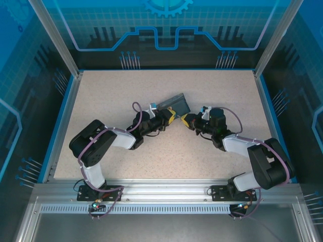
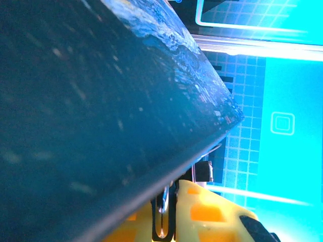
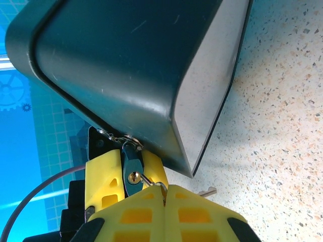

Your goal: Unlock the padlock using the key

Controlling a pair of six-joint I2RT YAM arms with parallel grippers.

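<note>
1. Right claw (image 3: 165, 194): yellow fingers pressed together on the thin grey metal key (image 3: 150, 180), just below the lower corner of the dark blue, round-cornered box (image 3: 131, 65).
2. Key: its shaft reaches the brass keyhole of the small blue padlock (image 3: 132, 165).
3. Left claw (image 3: 128, 169): yellow fingers clamped on the padlock's two sides, directly under the box's edge.
4. Padlock: its top meets a thin wire ring (image 3: 117, 136) at the box's rim.
5. Speckled beige desk (image 3: 272, 151): lies beneath the box; in the top view both claws meet at the box's near side.
</note>
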